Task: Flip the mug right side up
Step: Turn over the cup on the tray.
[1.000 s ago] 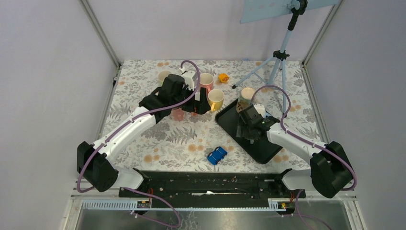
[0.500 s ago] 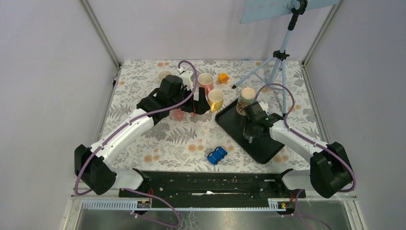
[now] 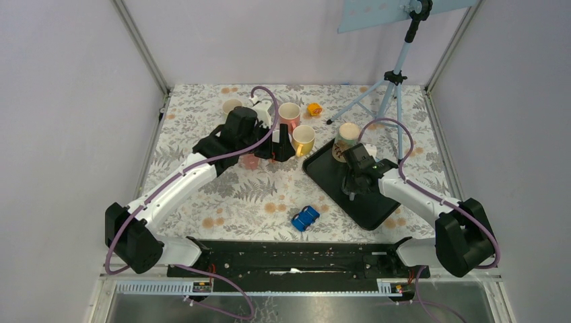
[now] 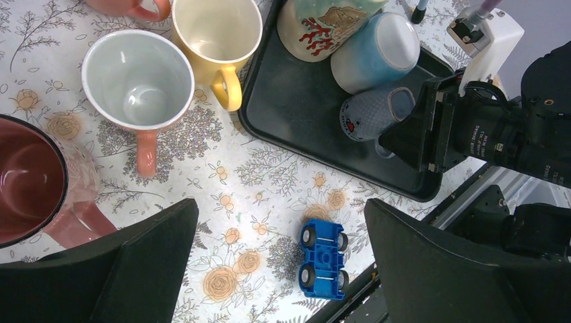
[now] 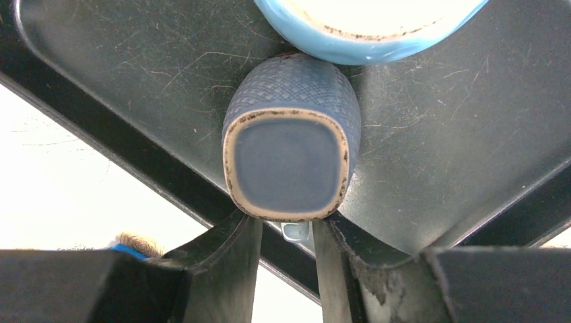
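Note:
A blue-grey textured mug stands upside down on the black tray, its square base facing the right wrist camera. My right gripper is over it, and its fingers are pinched in on either side of the small handle below the base. From the left wrist the same mug shows beside the right gripper's black body. In the top view the right gripper covers it. My left gripper hangs wide open over the floral cloth with nothing in it, near the upright mugs.
A light-blue mug and a coral-patterned mug share the tray. A yellow mug, a pink mug and a dark pink glass mug stand upright on the cloth. A blue toy car, an orange toy and a tripod are nearby.
The right gripper's fingers closed in from wide apart to either side of the mug's handle, and that arm shifted slightly back. The left arm barely moved.

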`<state>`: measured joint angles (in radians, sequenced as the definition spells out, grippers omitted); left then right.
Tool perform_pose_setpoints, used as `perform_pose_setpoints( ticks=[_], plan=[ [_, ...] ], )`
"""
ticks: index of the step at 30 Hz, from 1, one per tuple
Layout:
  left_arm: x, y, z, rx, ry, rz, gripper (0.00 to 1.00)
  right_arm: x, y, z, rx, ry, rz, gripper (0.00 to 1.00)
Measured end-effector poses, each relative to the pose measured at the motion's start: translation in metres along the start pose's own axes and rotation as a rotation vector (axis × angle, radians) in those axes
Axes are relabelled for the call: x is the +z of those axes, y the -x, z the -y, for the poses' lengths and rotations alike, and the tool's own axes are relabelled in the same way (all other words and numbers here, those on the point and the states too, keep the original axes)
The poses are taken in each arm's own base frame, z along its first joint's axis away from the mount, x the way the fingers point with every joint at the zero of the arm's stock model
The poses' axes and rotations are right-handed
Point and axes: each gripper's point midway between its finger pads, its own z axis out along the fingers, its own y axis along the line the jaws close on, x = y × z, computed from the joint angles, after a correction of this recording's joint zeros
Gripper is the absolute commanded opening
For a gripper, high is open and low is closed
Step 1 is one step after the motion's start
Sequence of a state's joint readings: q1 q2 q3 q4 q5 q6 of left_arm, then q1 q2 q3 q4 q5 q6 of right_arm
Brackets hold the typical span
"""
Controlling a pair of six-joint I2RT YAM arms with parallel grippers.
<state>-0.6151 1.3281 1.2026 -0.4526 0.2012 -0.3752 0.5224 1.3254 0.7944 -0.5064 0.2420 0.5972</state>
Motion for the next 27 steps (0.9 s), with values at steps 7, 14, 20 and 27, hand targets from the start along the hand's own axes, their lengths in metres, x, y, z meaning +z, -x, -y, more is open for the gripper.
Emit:
perform_pose_setpoints(
  ticks=[7, 14, 20, 27],
  plan=[
    [0.000, 0.000, 0.000, 0.000, 0.000, 0.000, 0.99, 0.004, -0.006, 0.003, 0.013, -0.010, -0.012, 0.36],
    [0.000, 0.000, 0.000, -0.001, 0.000, 0.000, 0.99, 0.008, -0.011, 0.005, 0.026, -0.018, -0.017, 0.29],
    [0.000, 0.000, -0.001, -0.012, 0.006, 0.001, 0.99, 0.008, -0.010, 0.005, 0.031, -0.016, -0.013, 0.33],
    [0.002, -0.007, -0.004, -0.023, 0.014, -0.013, 0.99, 0.008, -0.009, 0.006, 0.032, -0.021, -0.009, 0.29]
  ],
)
